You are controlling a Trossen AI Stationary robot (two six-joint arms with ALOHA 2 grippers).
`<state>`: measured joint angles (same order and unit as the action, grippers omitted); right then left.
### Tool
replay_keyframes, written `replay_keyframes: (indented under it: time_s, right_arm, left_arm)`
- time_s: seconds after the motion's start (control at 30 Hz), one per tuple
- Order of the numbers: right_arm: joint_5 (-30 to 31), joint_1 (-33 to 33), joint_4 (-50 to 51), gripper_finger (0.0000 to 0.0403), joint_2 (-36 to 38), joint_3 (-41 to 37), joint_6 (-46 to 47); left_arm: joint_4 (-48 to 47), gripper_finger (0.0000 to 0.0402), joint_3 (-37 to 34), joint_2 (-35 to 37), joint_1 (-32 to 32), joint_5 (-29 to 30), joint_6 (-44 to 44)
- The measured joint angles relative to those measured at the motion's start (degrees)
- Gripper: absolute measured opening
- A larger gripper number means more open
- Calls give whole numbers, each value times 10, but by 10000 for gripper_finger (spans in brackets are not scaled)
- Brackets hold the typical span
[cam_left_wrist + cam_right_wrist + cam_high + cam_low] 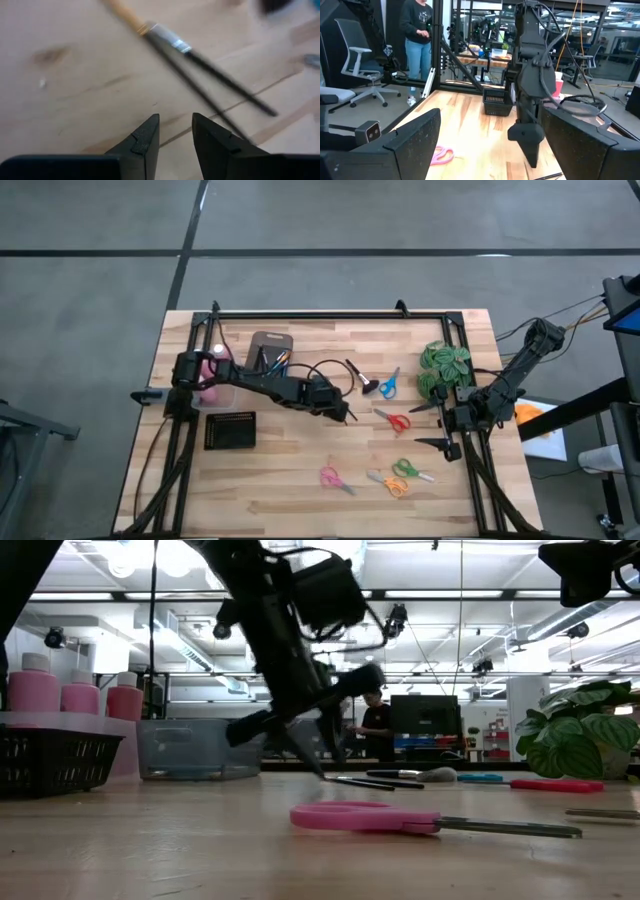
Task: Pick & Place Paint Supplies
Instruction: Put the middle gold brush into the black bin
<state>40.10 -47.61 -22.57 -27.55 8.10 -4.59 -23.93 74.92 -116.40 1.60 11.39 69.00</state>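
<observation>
Low over the light wooden table [300,480], to the right of the clear rectangular plastic tub [270,340] as seen from above: left gripper [343,412], dark fingers [145,140] a narrow gap apart, pinching nothing. Just ahead of those tips, flat on the wood and untouched: thin paintbrush with pale bristles and silver ferrule [150,30], beside it thin black brush handles [225,85].

Inside the tub itself: a bundle of thin paintbrushes [272,360]. Just left of the tub: small pink bottles with white caps [210,370], upright. Farther right of the tub than the left gripper: stubby black brush [366,386], lying next to blue-handled scissors [388,383].

Far right of the tub, at the table's edge by the green leafy plant [443,366]: right gripper [432,426], fingers spread wide, empty, waiting.
</observation>
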Motion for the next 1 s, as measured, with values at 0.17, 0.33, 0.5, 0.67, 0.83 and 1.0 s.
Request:
replay_keyframes:
  time_s: [0.17,0.33,0.5,0.67,0.83,1.0]
  right_arm:
    - [0,0,0,341,0,0,-1]
    - [0,0,0,341,0,0,-1]
    - [0,0,0,341,0,0,-1]
    - [0,0,0,341,0,0,-1]
    - [0,0,0,341,0,0,0]
    - [0,0,0,341,0,0,0]
  left_arm:
    - [58,118,15,1,0,30,-43]
    - [107,118,15,-4,0,32,-47]
    - [129,118,15,-27,0,33,-58]
    - [140,118,16,-40,0,25,-60]
    - [126,118,16,-43,0,25,-60]
    - [128,118,17,-54,0,25,-60]
